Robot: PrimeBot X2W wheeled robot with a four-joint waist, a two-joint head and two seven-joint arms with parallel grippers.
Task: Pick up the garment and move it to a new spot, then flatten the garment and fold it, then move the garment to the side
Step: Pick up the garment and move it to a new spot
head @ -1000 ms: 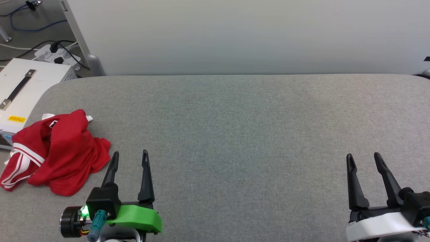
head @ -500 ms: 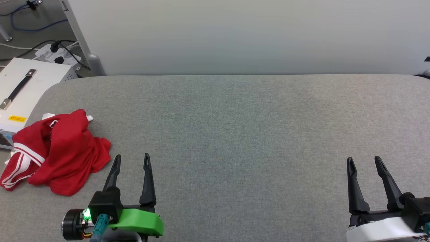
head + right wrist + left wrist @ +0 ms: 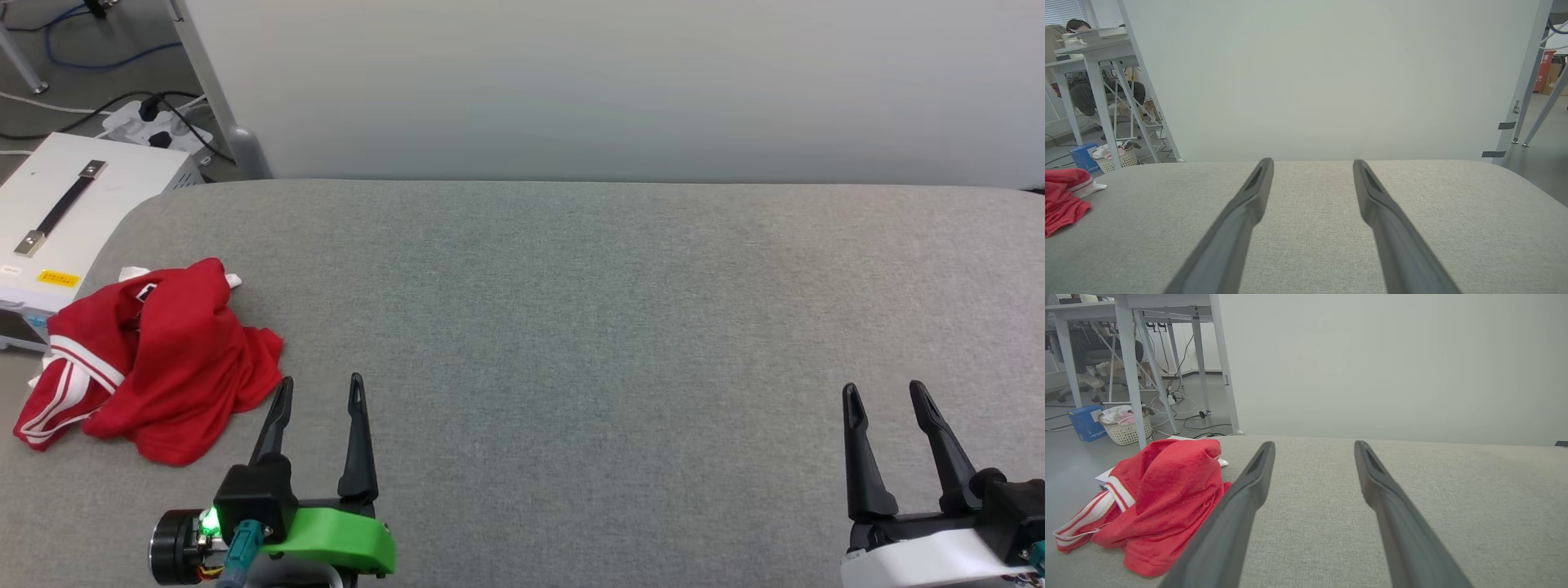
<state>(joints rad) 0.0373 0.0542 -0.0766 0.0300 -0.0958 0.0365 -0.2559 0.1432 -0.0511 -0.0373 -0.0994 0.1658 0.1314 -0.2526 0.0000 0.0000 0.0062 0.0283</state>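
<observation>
The left gripper (image 3: 320,380) sat near the worktop's (image 3: 588,327) front edge toward its left end, its two dark fingers spread apart with nothing between them and pointing toward the far edge. Its outer finger (image 3: 273,420) lay just beside the garment's (image 3: 155,359) red hem; whether they touched could not be told. The right gripper (image 3: 882,387) sat near the front edge toward the right end, fingers likewise parted and empty, well apart from the cloth. The garment lay crumpled in a heap at the worktop's left edge, red folds on top, a red-and-white striped band and a bit of white sleeve showing on its outer side. The rest of the grey fabric worktop was bare. Off the left edge stood a white box (image 3: 73,204) with a black strap handle, and past it a power strip (image 3: 159,131) with cables on the floor. A pale panel (image 3: 571,82) rose behind the far edge.
</observation>
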